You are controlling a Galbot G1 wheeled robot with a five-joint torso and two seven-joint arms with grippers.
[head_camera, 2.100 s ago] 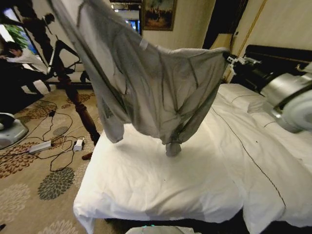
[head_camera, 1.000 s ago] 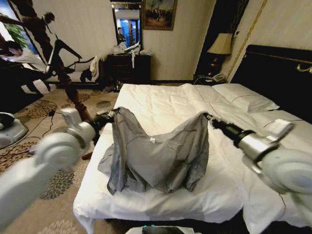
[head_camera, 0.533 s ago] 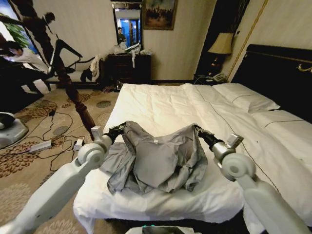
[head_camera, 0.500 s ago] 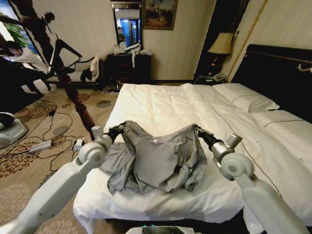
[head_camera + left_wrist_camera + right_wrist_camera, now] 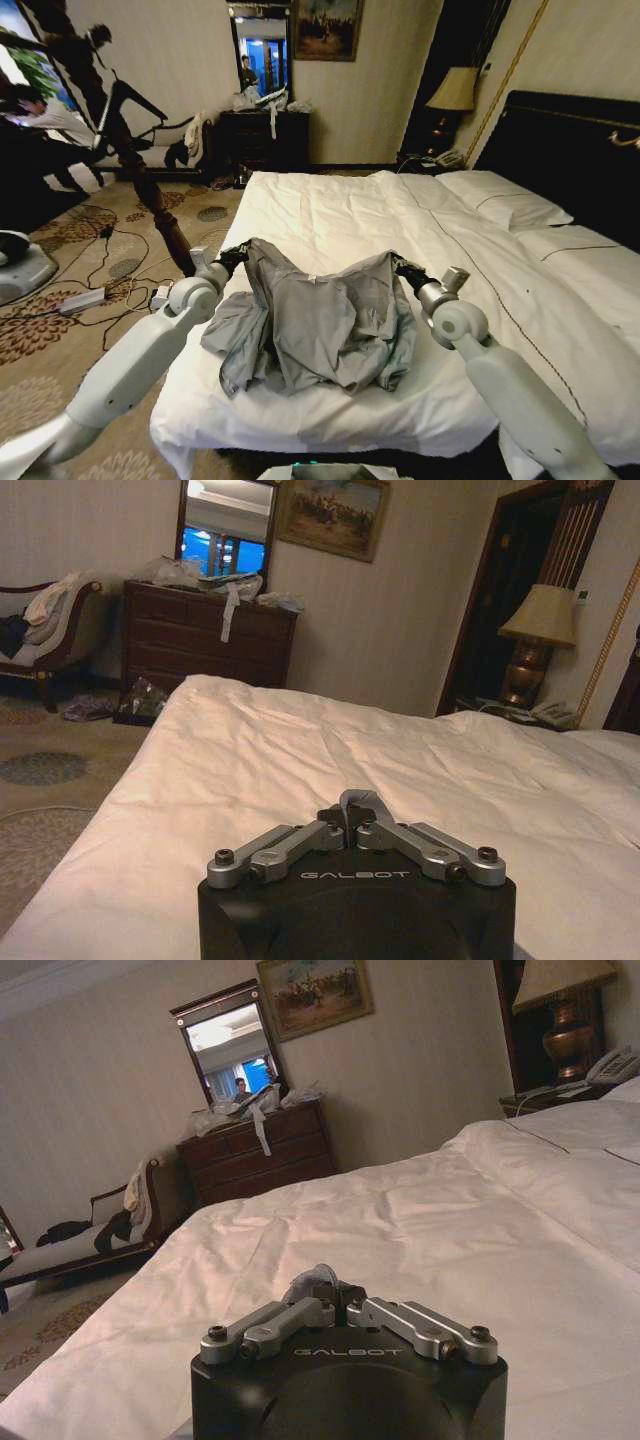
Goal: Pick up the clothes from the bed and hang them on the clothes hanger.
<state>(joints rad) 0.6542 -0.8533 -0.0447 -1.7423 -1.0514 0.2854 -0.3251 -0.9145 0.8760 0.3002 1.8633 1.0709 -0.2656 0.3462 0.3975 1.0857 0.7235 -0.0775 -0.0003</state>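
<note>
A hotel-style bedroom — double bed (image 5: 330, 215), dresser (image 5: 205, 640) under a mirror (image 5: 226, 528), bedside lamp (image 5: 452, 92).

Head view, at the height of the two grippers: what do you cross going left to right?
Coat stand post → left gripper → grey shirt, pinched at both shoulders → right gripper → white duvet on the bed's far side.

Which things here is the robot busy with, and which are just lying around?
Job:
light grey long-sleeved shirt
big white bed
left pincer
right pincer

Lying around:
dark turned wooden coat stand
dark wooden dresser
cream-shaded table lamp
</note>
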